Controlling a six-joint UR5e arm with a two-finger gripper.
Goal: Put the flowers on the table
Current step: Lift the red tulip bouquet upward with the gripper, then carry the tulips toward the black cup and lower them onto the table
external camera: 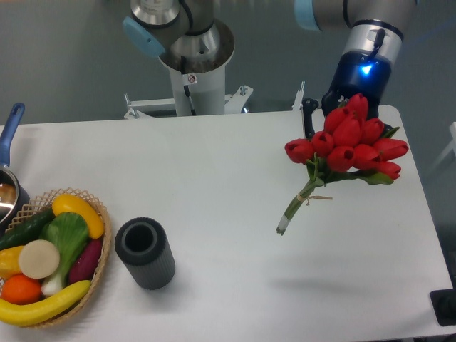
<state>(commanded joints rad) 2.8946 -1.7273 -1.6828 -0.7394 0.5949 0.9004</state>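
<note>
The flowers (347, 146), a bunch of red tulip buds with green leaves and tied stems, hang in the air over the right part of the table (214, 185). Their stems (298, 203) slant down to the left, and a faint shadow lies on the table below. My gripper (324, 114) comes down from the blue-lit wrist (358, 75) at the back right. It sits behind the buds and is shut on the flowers. One black finger (308, 118) shows at the left of the bunch; the other is hidden by the blooms.
A dark grey ribbed cylinder vase (144, 253) stands upright at the front left. A wicker basket (101, 221) of fruit and vegetables sits at the left edge, with a pot with a blue handle (10, 132) behind it. The robot's base (192, 64) is at the back centre.
</note>
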